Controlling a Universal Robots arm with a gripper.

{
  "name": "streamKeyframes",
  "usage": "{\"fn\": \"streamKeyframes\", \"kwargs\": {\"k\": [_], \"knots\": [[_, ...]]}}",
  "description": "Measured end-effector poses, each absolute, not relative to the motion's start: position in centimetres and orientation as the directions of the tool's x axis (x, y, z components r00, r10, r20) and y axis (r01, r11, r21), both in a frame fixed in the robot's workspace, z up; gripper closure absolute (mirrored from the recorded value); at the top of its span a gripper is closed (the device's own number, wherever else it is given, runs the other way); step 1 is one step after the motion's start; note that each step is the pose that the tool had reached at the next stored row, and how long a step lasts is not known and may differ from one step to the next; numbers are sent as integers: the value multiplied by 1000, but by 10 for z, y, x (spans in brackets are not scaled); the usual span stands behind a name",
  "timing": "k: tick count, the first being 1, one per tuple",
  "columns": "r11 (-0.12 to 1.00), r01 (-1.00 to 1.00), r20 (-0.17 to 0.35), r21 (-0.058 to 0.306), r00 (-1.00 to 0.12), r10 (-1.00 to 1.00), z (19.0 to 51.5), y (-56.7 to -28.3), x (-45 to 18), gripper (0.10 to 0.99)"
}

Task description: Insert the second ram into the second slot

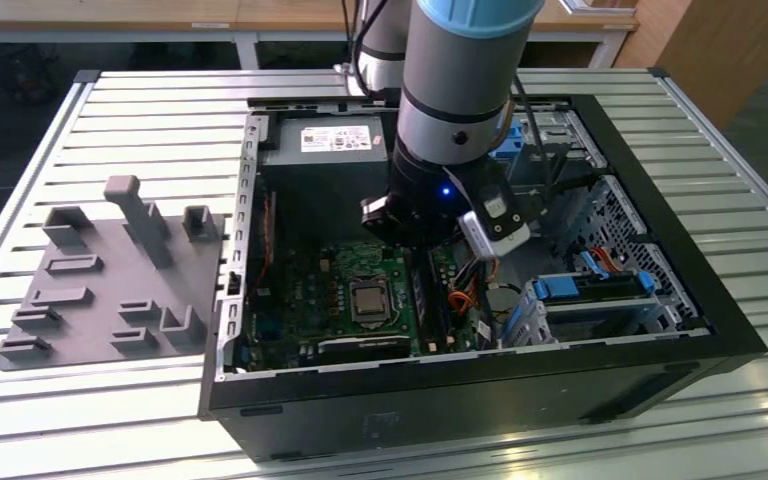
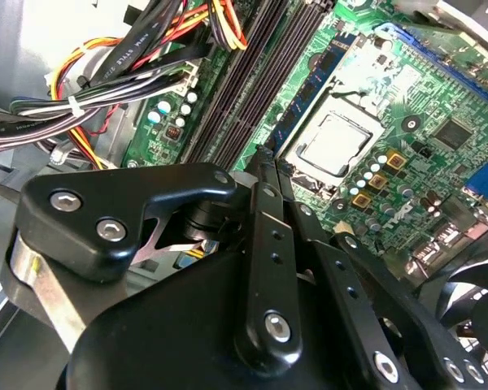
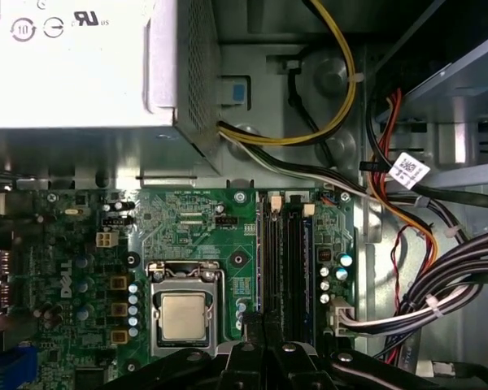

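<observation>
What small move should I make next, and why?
Probably a slow, straight press down, with no sideways shift. The gripper sits low over one end of the black slots beside the CPU socket, lined up along them. Whether the second ram is already seated, I cannot tell.

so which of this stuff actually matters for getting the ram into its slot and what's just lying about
For the job:
gripper, low over the board
black ram slots
motherboard

Just there:
grey fixture plate, at the exterior view's left
power supply
cable bundles
blue drive-bay clips
</observation>
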State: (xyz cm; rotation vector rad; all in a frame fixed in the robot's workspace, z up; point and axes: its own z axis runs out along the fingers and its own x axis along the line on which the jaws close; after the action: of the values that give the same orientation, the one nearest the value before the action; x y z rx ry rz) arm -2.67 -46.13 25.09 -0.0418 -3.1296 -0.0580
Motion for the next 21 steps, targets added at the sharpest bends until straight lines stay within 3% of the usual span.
{"fn": "streamKeyframes", "kwargs": {"k": [21], "knots": [[999, 27, 16, 37, -1000, 26, 247, -464, -25, 969]]}}
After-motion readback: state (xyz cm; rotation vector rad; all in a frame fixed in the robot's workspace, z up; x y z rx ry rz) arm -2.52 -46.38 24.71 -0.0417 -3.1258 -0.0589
